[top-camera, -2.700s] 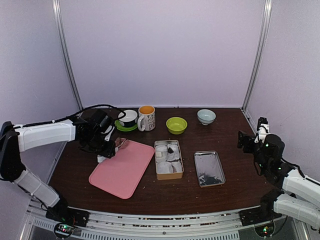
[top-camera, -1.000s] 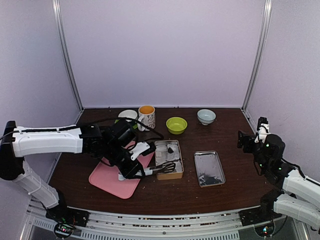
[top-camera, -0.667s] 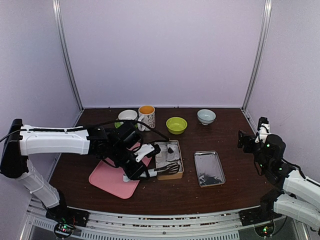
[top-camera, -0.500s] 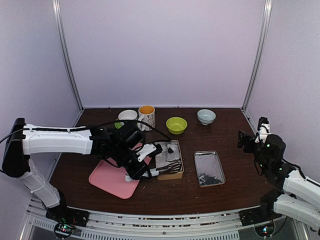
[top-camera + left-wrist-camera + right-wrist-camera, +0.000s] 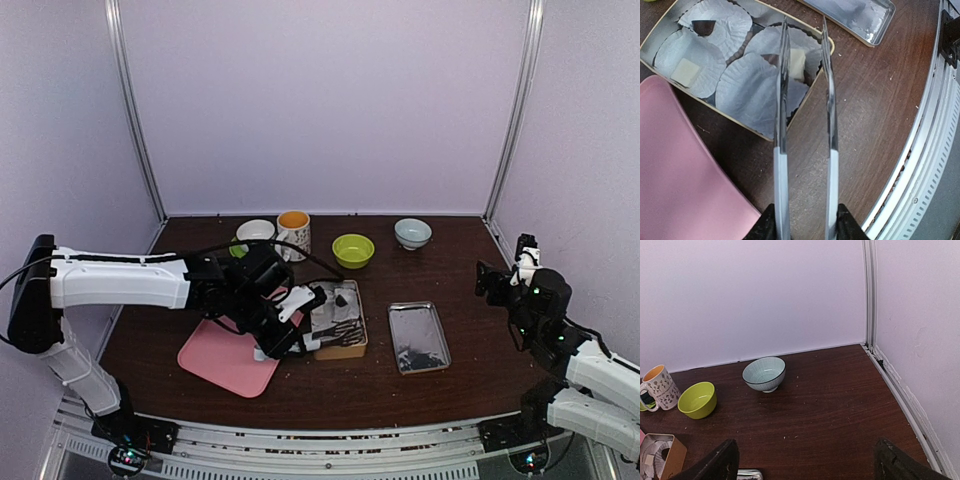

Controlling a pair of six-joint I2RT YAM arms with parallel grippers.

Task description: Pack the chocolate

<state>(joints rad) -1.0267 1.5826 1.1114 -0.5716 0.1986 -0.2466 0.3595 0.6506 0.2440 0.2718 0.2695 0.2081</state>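
An open tin [image 5: 339, 353] holds paper cups with chocolate: a whitish piece [image 5: 684, 70], a dark piece [image 5: 703, 26], and a whitish piece [image 5: 798, 62] beside a dark one [image 5: 771, 59]. My left gripper [image 5: 805, 227] [image 5: 290, 325] holds long metal tongs [image 5: 781, 100]. The tongs' arms stand apart, and their tips hover over the near cup, either side of that whitish piece. At the right edge my right gripper [image 5: 805, 465] [image 5: 495, 280] is open and holds nothing.
The tin's lid [image 5: 418, 337] lies right of the tin, and a pink board [image 5: 235, 350] lies to its left. At the back stand a white cup [image 5: 255, 232], a mug [image 5: 293, 234], a green bowl [image 5: 353, 250] and a blue bowl [image 5: 764, 373].
My left arm swung from the board's far left corner to the tin with the tongs. In the last half second the tongs' arms spread wider. The right arm stayed still.
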